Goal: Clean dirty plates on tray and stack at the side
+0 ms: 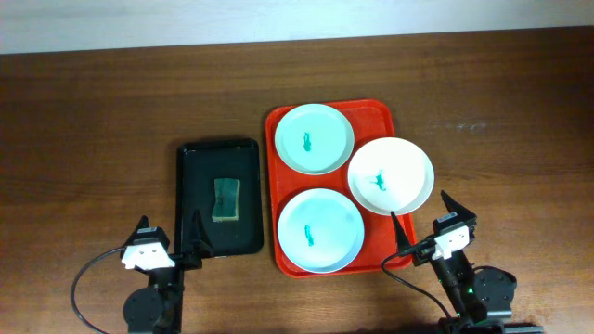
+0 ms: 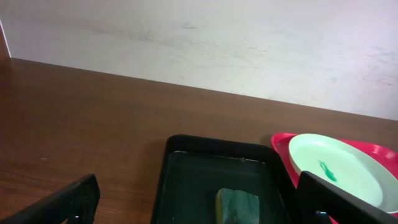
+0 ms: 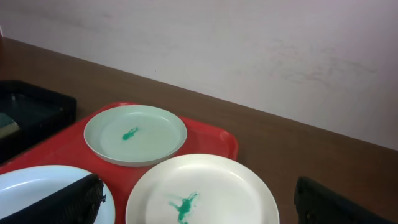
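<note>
The red tray (image 1: 272,130) holds three plates, each with a teal smear at its centre. A mint plate (image 1: 314,139) lies at the back and another (image 1: 320,231) at the front. The white plate (image 1: 391,175) lies on the right and overhangs the tray's rim. My left gripper (image 1: 170,223) is open and empty, near the front of the black tray. My right gripper (image 1: 425,215) is open and empty, just in front of the white plate (image 3: 230,180). The right wrist view also shows the back mint plate (image 3: 135,134) and the red tray (image 3: 211,134).
A black tray (image 1: 186,186) with a green sponge (image 1: 225,199) stands left of the red tray. The left wrist view shows the sponge (image 2: 239,205), the black tray's rim (image 2: 217,144) and the back mint plate (image 2: 339,168). Bare wooden table lies all around.
</note>
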### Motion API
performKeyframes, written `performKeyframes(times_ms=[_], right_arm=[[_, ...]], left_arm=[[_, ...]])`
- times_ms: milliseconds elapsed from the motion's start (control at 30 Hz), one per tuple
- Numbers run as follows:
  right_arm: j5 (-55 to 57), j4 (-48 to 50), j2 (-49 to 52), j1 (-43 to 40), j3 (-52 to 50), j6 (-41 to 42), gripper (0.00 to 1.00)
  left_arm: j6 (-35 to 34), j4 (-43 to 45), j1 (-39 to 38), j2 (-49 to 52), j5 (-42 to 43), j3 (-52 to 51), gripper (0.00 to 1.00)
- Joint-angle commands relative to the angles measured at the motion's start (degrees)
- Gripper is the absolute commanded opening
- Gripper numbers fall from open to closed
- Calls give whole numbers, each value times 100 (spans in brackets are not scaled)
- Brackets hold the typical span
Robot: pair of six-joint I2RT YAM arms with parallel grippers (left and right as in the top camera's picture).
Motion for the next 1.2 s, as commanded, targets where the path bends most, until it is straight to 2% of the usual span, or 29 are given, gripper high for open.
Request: performKeyframes(times_ms=[0, 900, 1033, 1167], right_arm=[[50, 9, -48, 26, -52, 20, 98], [50, 9, -48, 26, -52, 20, 98], [-44, 39, -48, 26, -52, 26, 98], [-1119, 13, -44, 26, -52, 273, 98]], left_arm=[[92, -24, -20, -48, -39, -15, 99], [85, 131, -22, -48, -35, -11, 99], [70, 229, -22, -48, 570, -11, 99], [70, 516, -22, -48, 1226, -11, 99]])
